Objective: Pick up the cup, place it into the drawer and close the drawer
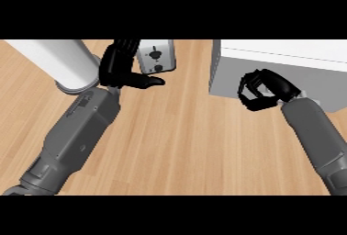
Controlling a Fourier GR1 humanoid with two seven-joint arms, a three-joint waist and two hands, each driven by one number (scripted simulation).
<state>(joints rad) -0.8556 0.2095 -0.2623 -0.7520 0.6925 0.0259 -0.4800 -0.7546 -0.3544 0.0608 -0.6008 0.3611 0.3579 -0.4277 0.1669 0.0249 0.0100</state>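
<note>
- Head view: the wooden counter (183, 137) filled most of the view, its planks running from six o'clock up toward twelve.
- The left hand (122, 69) stood at about eleven o'clock, on its grey forearm (75, 137) that came up from seven o'clock. Its fingers were straight and pointed up toward twelve, its thumb stuck out toward three; it held nothing.
- Just beside that hand, on its three o'clock side, lay a small silver appliance with black dials (157, 56), tilted a little; the fingers overlapped its left edge, though I could not tell whether they touched it.
- A white cylinder (64, 64) slanted in from ten o'clock, its grey-rimmed end close to the left forearm's wrist.
- The right hand (263, 89) hung at about two o'clock, on a forearm (318, 137) rising from five o'clock. Its fingers and thumb were curled in toward one another, narrow, and I saw nothing between them.
- Behind that hand stood the grey-and-white drawer unit (284, 62), taking the corner at one to two o'clock; the hand overlapped its front face.
- The cup was nowhere I could make out; whether it sat inside the unit I could not tell.
</note>
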